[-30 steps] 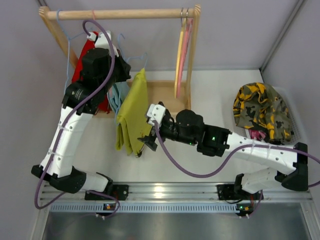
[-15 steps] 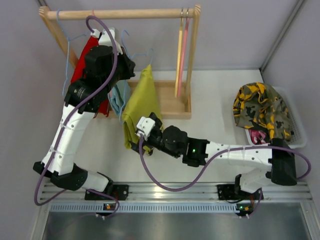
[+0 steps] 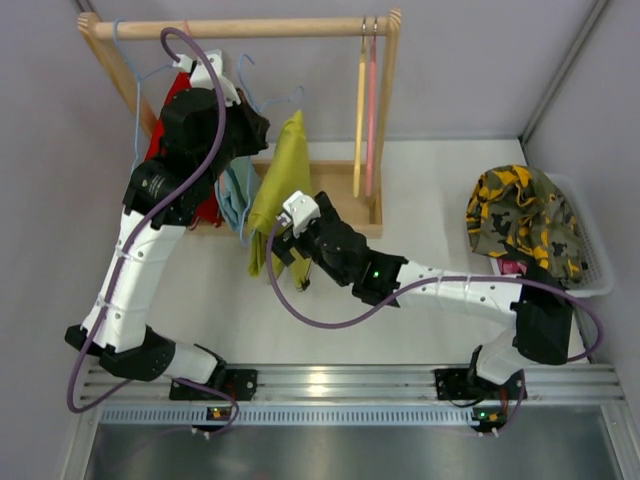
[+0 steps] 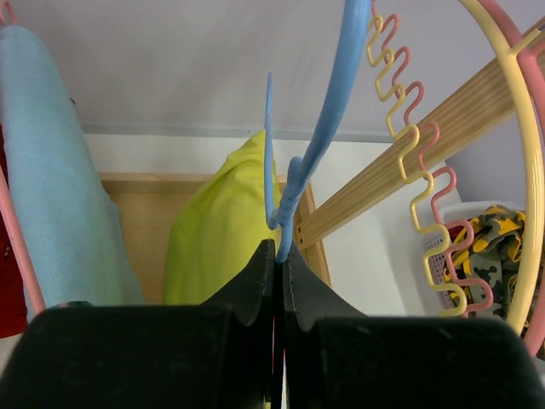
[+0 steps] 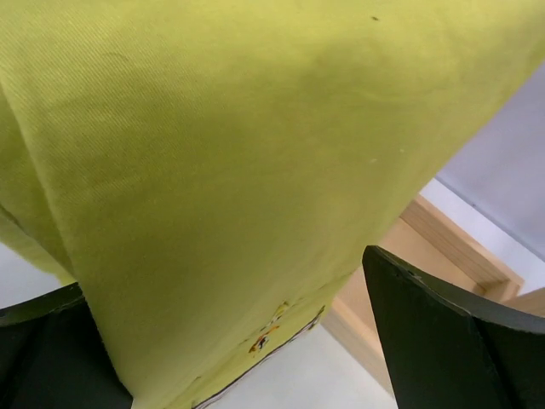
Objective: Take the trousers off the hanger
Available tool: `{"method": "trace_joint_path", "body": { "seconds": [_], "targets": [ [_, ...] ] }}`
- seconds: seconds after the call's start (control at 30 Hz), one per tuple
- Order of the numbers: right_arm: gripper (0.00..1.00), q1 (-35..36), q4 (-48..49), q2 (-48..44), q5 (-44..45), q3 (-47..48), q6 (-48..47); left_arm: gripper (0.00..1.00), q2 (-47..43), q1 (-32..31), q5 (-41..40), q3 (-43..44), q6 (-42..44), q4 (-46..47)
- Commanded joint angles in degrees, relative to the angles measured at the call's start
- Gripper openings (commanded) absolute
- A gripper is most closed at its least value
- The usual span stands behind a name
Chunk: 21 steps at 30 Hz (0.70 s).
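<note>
Three folded trousers hang at the left end of a wooden rack. The red trousers are furthest left, the light blue trousers are in the middle, and the yellow-green trousers are nearest the centre. Yellow and pink hangers hang bare at the rack's right end. A basket far to the right holds a camouflage cloth.

Your left gripper is raised beside the rack, its two fingers pressed together on the neck of a blue hanger. The yellow-green trousers seem to be draped over this hanger, just beyond the fingers. Whether its hook sits on the rail cannot be told.

Your right gripper is lower down, at the near end of the same trousers. Its black fingers are spread wide apart, and the yellow-green cloth fills the gap between them. Nothing is pinched yet.

The trousers look like soft, light woven cloth, limp rather than stiff. They will likely sag and bunch when pulled, but should slide easily off smooth plastic. A pinch through both folded layers, well in from the edge and below the hanger, seems the surest hold. A shallow grip on one layer may slip or unfold the garment.

Their long axis runs from the fold on the hanger down to the free ends. From above, they show as a narrow strip whose lower end points toward the arms' bases.
</note>
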Motion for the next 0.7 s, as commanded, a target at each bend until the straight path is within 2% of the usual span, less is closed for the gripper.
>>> {"method": "trace_joint_path", "body": {
  "seconds": [0.0, 0.17, 0.33, 0.47, 0.5, 0.6, 0.63, 0.67],
  "targets": [
    [0.99, -3.4, 2.0, 0.1, 2.9, 4.9, 1.1, 0.00, -2.2, -0.2, 0.6, 3.3, -2.1, 7.3],
    [0.99, -3.9, 2.6, 0.0, 2.4, 5.6, -0.3, 0.00, -1.8, -0.1, 0.4, 3.4, -2.5, 7.3],
    [0.99, -3.9, 2.8, -1.3, -3.0, 3.9, -0.3, 0.00, -1.5, -0.1, 0.9, 3.3, -3.2, 7.3],
    [0.97, -4.0, 3.5, -0.8, -4.0, 3.9, -1.6, 0.00, -1.6, -0.2, 1.2, 3.2, -3.3, 7.3],
    [0.87, -4.4, 3.6, -0.9, -3.9, 4.0, -1.6, 0.00, -1.9, -0.1, 1.5, 2.9, -3.4, 7.3],
    [0.66, -5.8, 2.8, -1.9, -4.8, 4.2, -1.3, 0.00, -2.3, -0.1, 2.1, 2.0, -3.6, 7.3],
    [0.48, -6.1, 2.6, -2.4, -5.5, 4.1, -1.4, 0.00, -2.7, -0.2, 2.3, 1.8, -3.6, 7.3],
    [0.39, -6.5, 1.8, -2.9, -6.4, 4.1, -1.4, 0.00, -2.8, -0.2, 2.3, 1.5, -3.6, 7.3]
  ]
}}
